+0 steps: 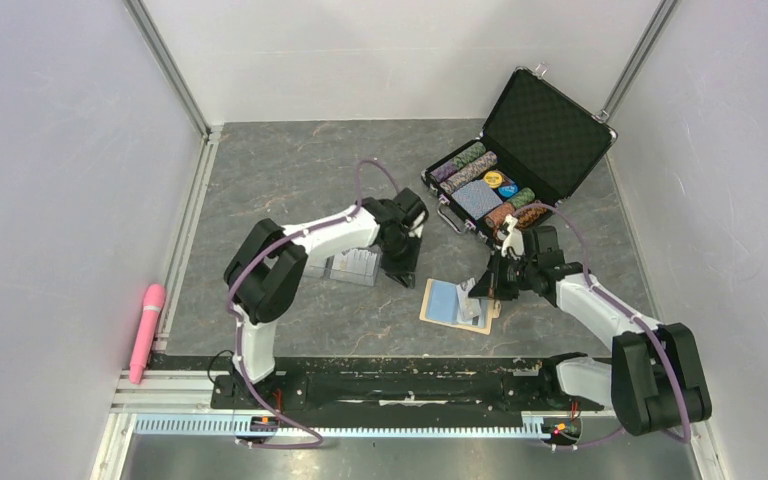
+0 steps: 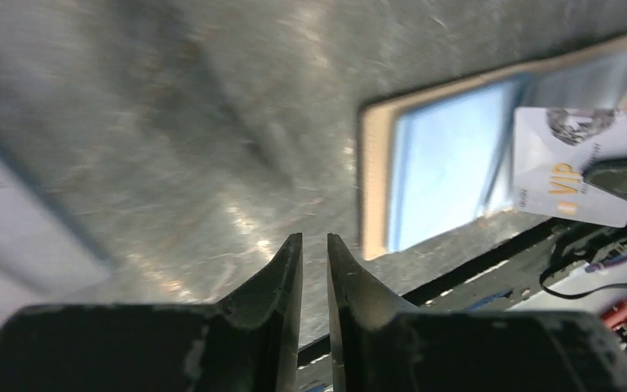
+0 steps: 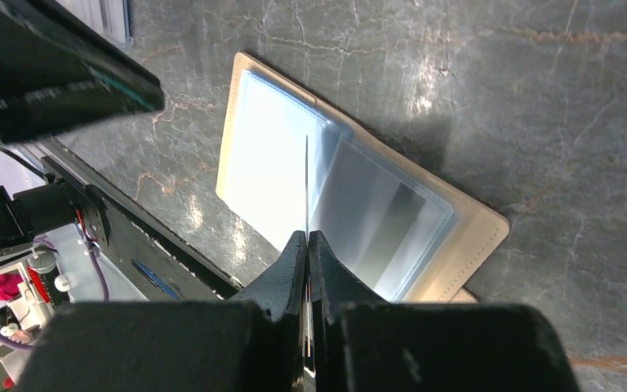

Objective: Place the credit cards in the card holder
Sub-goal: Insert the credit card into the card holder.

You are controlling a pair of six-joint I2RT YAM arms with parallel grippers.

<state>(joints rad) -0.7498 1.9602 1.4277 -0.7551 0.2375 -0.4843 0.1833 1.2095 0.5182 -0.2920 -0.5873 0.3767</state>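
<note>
Right fingers [image 3: 307,238] are pinched shut on one credit card [image 2: 575,163], holding it on edge above the open card holder [image 1: 450,303]. From the right wrist, the card is only a thin bright line running straight away from the fingertips, over the middle of the holder where the clear pockets meet. From the left wrist its face shows instead: pale, with gold-orange "VIP" lettering and a dark emblem, its long side running across that view. I can't tell whether its far edge touches a pocket or hangs just above it. The holder lies flat on the desk [image 1: 290,160] with its light blue lining up and a tan border around it. Its long axis runs left to right in the overhead view, dipping slightly to the right, and it sits between the two arms near the front edge. The right arm covers its right end from above. Left fingers [image 2: 299,249] stand a narrow slit apart with nothing between them, pointing down at bare desk. The other credit cards [image 1: 353,265] lie just beside that arm, which partly hides them, and they are badly blurred in the left wrist view. Farther back on the right, the black poker-chip case [image 1: 550,125] stands open.
</note>
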